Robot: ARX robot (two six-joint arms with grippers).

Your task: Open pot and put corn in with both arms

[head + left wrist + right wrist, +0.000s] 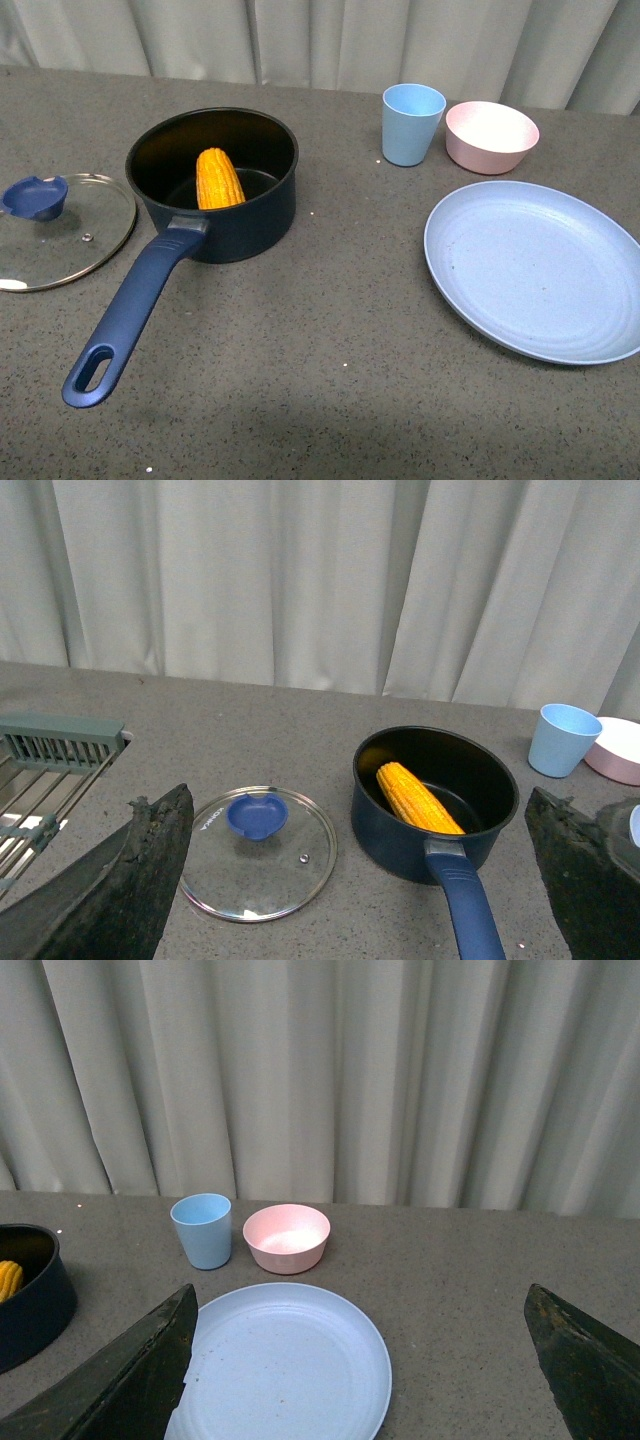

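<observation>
Front view: corn [219, 178] leans inside open pot [232, 215] on bench [330, 370], glass lid [62, 232] just left of pot. Cup [411, 124], pink bowl [491, 136], plate [535, 270] to the right. Left pincer [350, 880] and right pincer [355, 1360] both spread wide, empty.

Two dark charcoal fingers [110, 880] in the left wrist view, wedge-shaped, rough crumbly-looking edges, matte worn surface, matching blackish pair of fingers [120, 1380] in the right wrist view, tapering wedges, ragged upper edges, no arm in the front view
</observation>
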